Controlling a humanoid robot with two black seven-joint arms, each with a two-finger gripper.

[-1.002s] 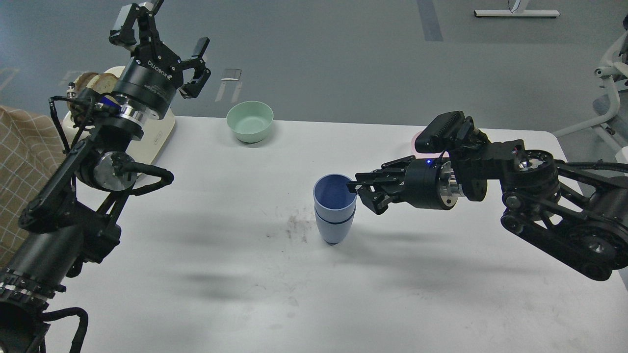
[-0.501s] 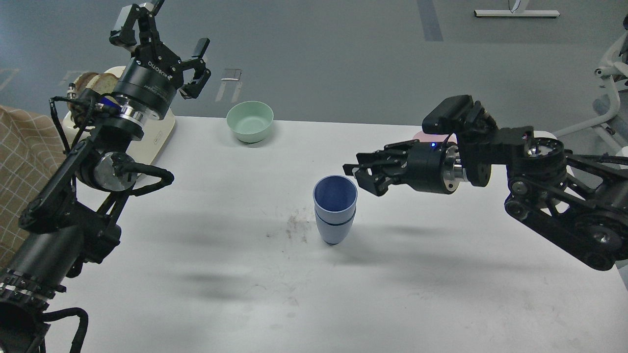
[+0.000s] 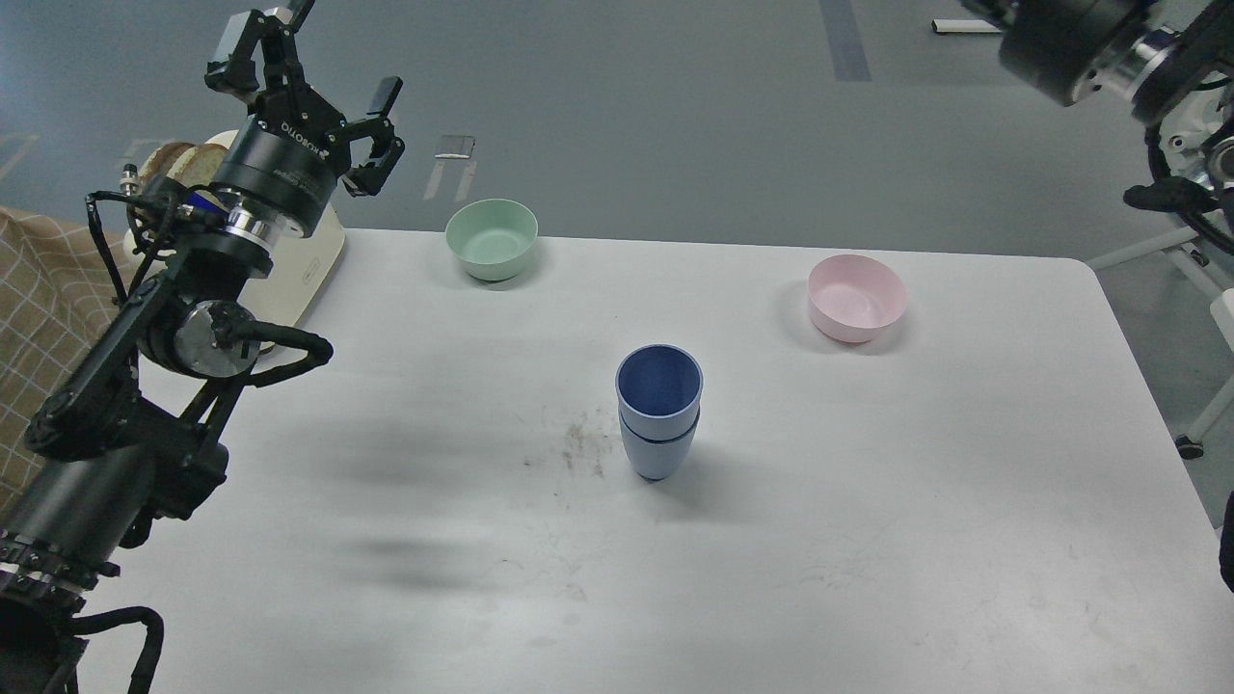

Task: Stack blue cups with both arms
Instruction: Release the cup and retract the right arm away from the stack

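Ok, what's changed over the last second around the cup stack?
The right arm pulled up and away from the blue cups, out to the top right corner; its gripper is now out of frame. That uncovered the pink bowl. The left gripper barely shifted, open and raised. The stack and green bowl stayed put.

Right arm (image 3: pixel 1099 43): you've lifted it off the blue cups (image 3: pixel 658 410) and swung it to 1 o'clock; its claw is now out of view.
Pink bowl (image 3: pixel 856 298): uncovered now.
Left claw (image 3: pixel 299 82): nudged slightly toward 10 o'clock.
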